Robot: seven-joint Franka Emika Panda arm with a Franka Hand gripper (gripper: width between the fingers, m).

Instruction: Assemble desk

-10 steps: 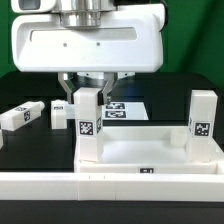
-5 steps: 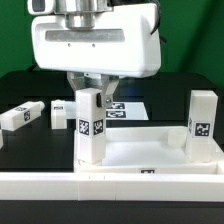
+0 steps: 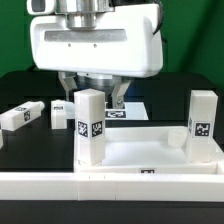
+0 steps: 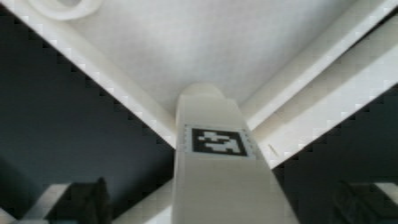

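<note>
— White plastic leg (image 3: 90, 125), upright, directly under your gripper (image 3: 93, 101). It stands in a corner of the desk top (image 3: 150, 150), its black-and-white tag facing the exterior camera.

— Is your gripper holding it?

— No. A second ago the fingers (image 3: 118, 98) pinched the leg's top, and half a second ago the hand had turned with it. Now they stand apart, one on either side of the leg's top, touching nothing that can be seen. In the wrist view the leg (image 4: 222, 165) rises free below the camera.

— What does that mean for you?

— As a judgement: the leg has been let go and stands by itself. Either this corner is finished or you are between two twists. The pictures do not show how deep it sits in its socket.

— And the other parts?

— A second leg (image 3: 203, 125) stands upright at another corner, well to the side of the gripper, toward the exterior view's right. A third leg (image 3: 22, 116) and a fourth leg (image 3: 60, 112) lie loose on the black table (image 3: 30, 145), off to the gripper's other side, toward the exterior view's left. About half the legs probably remain for you.
</note>
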